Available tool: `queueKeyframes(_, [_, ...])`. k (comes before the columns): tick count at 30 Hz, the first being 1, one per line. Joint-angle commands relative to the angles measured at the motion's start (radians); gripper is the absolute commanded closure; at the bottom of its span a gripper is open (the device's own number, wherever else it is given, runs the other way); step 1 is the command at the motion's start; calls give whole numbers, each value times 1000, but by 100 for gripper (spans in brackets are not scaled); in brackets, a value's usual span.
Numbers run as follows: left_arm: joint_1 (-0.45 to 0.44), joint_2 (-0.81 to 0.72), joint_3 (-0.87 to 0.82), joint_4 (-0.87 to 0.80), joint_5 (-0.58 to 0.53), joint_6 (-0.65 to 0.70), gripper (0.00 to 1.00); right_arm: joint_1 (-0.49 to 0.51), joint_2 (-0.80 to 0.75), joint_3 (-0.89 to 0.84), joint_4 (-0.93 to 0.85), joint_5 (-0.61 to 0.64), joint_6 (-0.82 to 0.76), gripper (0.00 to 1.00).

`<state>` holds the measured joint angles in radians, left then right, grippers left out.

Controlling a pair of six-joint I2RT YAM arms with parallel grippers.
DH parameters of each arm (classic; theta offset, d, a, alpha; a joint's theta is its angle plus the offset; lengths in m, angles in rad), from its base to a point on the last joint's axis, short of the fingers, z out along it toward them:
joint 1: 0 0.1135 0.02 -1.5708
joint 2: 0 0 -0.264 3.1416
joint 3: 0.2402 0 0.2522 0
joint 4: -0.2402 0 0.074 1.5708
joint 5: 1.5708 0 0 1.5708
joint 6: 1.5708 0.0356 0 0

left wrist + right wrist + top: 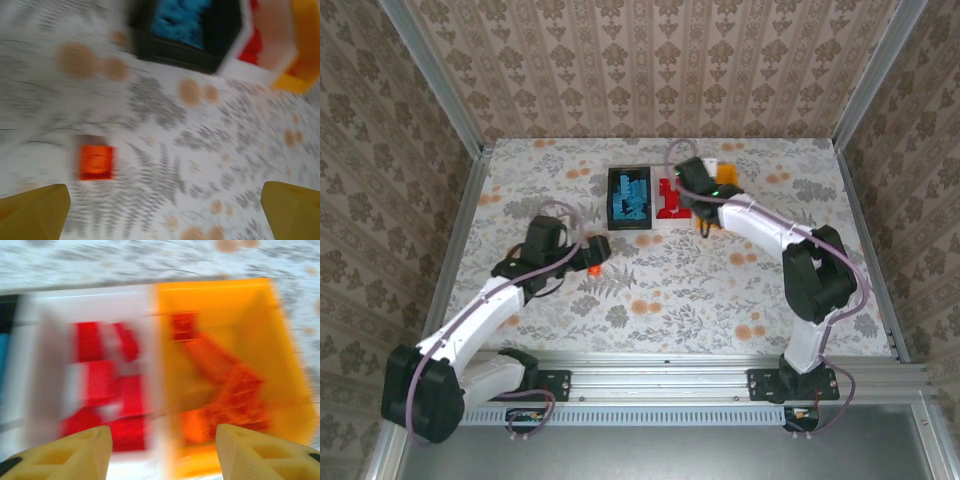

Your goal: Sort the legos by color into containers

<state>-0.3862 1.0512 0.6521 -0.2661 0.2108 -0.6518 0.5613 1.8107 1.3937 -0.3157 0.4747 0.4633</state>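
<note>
Across the floral table (670, 300) stood a black plastic bin (611, 200) of blue bricks (630, 198), a white bin (90, 302) of red bricks (100, 380), and an orange-yellow bin (285, 355) of orange bricks (235, 395). Our right gripper (162, 455) hung spread above the last two; our left gripper (165, 215) gaped over one loose orange brick (95, 162).

A lab robot cell, dressed to look homely: patterned wall panels (650, 60) in bare aluminium posts (430, 75) box in a bench (670, 295) with a floral cover (560, 185), and a left arm (480, 310) and a right arm (760, 225) are bolted to a metal rail (660, 385) at its near edge
</note>
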Motion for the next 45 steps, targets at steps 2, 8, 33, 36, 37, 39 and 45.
queueKeyframes(2, [191,-78,-74,-76,-37,-50,0,232,52,3,70,47,134,30])
queueKeyframes(8, [418,-162,-163,-86,25,-132,0,393,338,270,-47,9,240,19])
queueKeyframes(33, [454,-257,-261,-38,63,-163,0,470,589,448,-131,-83,283,42])
queueKeyframes(36, [454,-257,-263,-38,62,-161,0,471,585,436,-139,-58,277,49])
queueKeyframes(37, [454,-257,-262,-37,61,-161,0,471,579,426,-137,-50,276,52])
queueKeyframes(39, [455,-257,-263,-37,62,-161,0,471,565,410,-136,-35,268,56])
queueKeyframes(45, [454,-251,-261,-30,68,-164,0,471,500,314,-90,-5,244,64])
